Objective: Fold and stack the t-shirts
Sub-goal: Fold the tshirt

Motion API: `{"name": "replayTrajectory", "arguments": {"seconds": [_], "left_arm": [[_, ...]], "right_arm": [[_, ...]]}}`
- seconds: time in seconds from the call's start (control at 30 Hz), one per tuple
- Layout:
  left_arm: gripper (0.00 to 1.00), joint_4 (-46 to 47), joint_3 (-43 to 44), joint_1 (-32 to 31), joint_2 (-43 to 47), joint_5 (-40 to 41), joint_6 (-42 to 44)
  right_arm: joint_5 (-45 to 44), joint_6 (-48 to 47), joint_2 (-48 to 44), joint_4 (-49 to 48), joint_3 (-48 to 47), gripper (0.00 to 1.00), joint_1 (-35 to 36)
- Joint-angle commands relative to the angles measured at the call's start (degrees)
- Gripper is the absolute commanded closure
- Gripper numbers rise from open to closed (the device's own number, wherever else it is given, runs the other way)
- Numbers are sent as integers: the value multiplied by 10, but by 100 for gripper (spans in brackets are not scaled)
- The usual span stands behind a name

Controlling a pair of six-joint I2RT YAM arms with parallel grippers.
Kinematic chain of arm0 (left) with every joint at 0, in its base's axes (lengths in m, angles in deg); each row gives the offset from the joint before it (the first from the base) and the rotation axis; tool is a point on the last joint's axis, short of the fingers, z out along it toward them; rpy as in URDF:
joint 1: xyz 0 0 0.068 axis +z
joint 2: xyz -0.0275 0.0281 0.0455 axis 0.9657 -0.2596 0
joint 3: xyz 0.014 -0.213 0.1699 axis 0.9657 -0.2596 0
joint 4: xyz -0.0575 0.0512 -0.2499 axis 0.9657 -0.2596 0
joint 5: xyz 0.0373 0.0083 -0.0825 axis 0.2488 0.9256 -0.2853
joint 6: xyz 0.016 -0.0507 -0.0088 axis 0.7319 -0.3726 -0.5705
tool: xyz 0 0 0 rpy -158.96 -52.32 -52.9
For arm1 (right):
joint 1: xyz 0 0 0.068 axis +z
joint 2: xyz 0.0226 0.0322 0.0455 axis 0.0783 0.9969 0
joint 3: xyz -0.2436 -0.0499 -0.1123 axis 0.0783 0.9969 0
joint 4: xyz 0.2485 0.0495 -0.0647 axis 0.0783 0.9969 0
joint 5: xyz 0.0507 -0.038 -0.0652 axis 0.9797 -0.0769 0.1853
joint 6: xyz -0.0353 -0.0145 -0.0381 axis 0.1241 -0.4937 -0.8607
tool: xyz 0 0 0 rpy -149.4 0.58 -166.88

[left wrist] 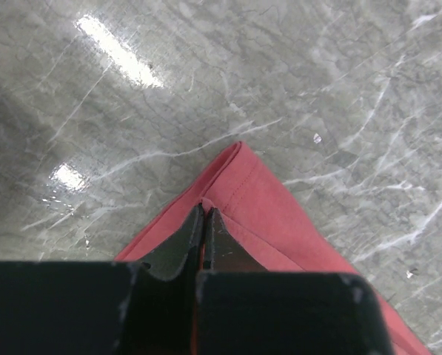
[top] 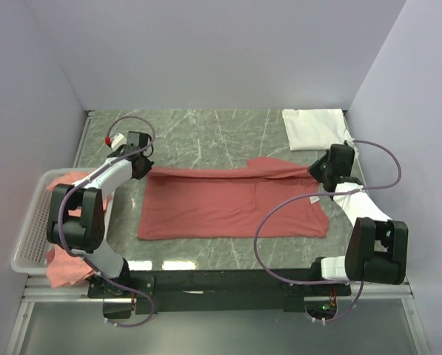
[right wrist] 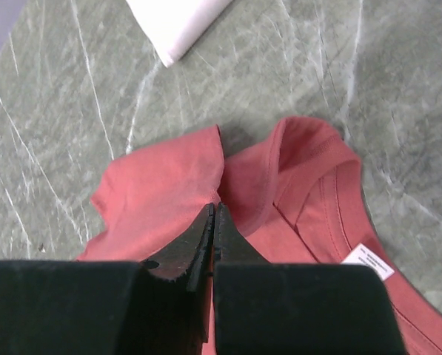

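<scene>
A salmon t-shirt (top: 232, 207) lies spread across the middle of the marble table, its far edge pulled taut between the two grippers. My left gripper (top: 143, 171) is shut on the shirt's hem corner (left wrist: 235, 177). My right gripper (top: 318, 171) is shut on the shirt near the collar (right wrist: 228, 185), where the white neck label (right wrist: 369, 260) shows. A folded white t-shirt (top: 317, 128) lies at the back right. More salmon shirts (top: 67, 268) sit in and hang over the basket at the left.
A white mesh basket (top: 29, 229) stands at the table's left edge. The table's bare marble (top: 206, 137) runs behind the spread shirt. Purple walls close in the back and sides.
</scene>
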Motion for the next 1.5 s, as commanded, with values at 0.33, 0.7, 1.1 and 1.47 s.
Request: {"name": "replayTrajectory", "arguments": {"seconds": [0.33, 0.7, 1.1, 1.47], "left_arm": [[99, 36, -61, 2, 78, 3, -16], [99, 38, -87, 2, 105, 0, -19], [99, 43, -114, 2, 123, -3, -21], [53, 62, -161, 2, 181, -12, -21]], "right_arm": [[23, 16, -56, -22, 60, 100, -23], [33, 19, -85, -36, 88, 100, -28], [69, 27, -108, -50, 131, 100, -51], [118, 39, -108, -49, 155, 44, -71]]}}
